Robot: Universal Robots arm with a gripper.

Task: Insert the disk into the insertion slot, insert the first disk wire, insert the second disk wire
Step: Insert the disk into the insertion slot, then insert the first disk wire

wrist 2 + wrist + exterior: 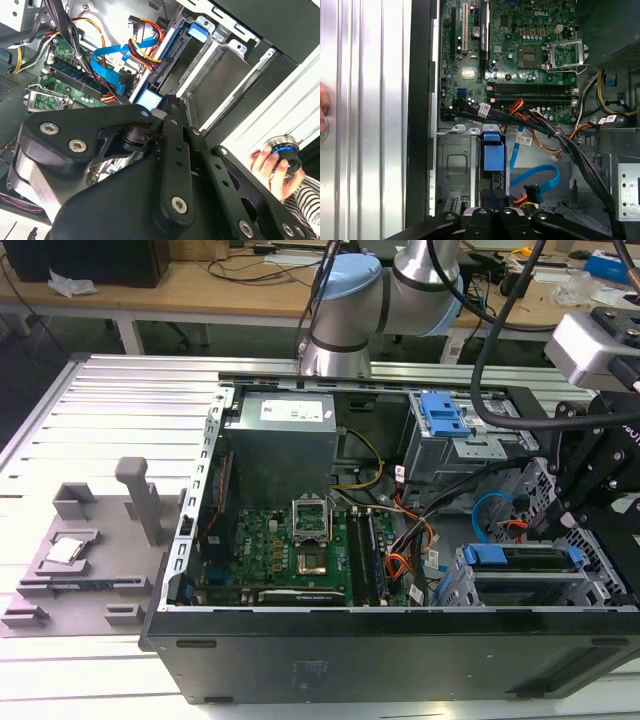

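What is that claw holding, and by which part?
Cannot tell: the claw sits at the end of the disk in the insertion slot, and any hold is hidden.

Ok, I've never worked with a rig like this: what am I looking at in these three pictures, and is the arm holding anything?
This is one robot arm working on an open computer case that lies on a slotted metal table. The exterior view watches the whole scene from off the arm. Both wrist views ride on the arm and look past its gripper into the case. Inside are the motherboard, loose cables and, at the exterior view's right, a grey metal cage with the insertion slot. The disk in its blue carrier appears to sit in it. The gripper hangs over that cage, near a blue flat cable. I cannot tell whether it holds anything. A person's hand grips a round knob near the case.
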